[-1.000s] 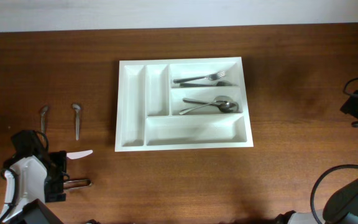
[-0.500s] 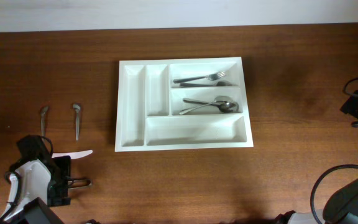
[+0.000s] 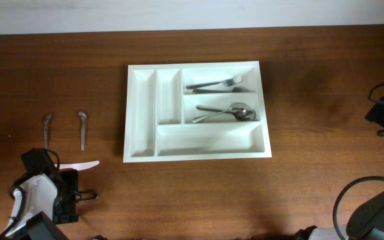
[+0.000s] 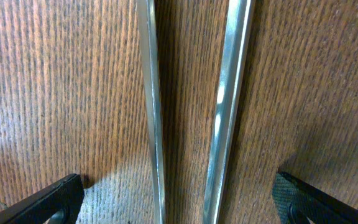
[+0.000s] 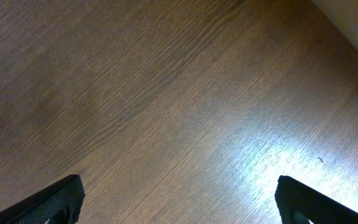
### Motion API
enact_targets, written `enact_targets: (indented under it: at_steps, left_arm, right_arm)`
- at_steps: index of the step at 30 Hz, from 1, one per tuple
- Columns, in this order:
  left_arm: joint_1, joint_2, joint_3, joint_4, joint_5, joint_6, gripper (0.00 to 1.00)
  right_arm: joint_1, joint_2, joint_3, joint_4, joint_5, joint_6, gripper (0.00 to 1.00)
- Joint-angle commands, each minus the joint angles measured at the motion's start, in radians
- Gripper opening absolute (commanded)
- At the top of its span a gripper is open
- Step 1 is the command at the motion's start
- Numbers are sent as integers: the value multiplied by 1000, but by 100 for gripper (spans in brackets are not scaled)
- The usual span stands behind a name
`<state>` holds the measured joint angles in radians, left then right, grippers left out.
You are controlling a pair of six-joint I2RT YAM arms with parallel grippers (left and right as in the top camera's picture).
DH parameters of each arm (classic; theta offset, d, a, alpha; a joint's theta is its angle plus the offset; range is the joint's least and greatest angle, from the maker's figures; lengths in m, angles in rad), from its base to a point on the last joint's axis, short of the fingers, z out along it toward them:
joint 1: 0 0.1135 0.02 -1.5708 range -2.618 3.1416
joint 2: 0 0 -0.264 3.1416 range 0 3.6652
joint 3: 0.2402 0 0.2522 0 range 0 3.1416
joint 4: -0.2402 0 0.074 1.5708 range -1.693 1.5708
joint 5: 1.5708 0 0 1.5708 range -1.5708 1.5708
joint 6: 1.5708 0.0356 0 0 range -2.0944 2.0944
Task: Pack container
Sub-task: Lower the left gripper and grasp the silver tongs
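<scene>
Left jaws wide, container (image 3: pixel 142 113) well apart

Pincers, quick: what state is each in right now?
Left pincer: open, holding nothing.
Right pincer: open, holding nothing.

dark wood-grain table (image 3: pixel 312 180) meets a pale wall (image 3: pixel 179 13) along its far edge.
</scene>
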<state>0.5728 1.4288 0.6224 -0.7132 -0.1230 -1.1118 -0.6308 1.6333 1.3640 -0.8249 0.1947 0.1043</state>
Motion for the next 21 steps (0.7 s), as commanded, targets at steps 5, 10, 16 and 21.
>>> enact_targets:
  at_steps: [5, 10, 16, 21]
  left_arm:
    - [6, 5, -23, -2, -12, -9, 99]
    - [6, 5, -23, -5, -11, -9, 99]
    - [6, 5, -23, -13, -12, -9, 47]
    - [6, 5, -23, -13, -14, -9, 37]
  right_arm:
    - [-5, -3, -3, 3, 16, 0, 99]
    - [-5, -3, -3, 3, 16, 0, 99]
    - [-5, -3, -3, 3, 16, 0, 99]
    - [-5, -3, -3, 3, 16, 0, 99]
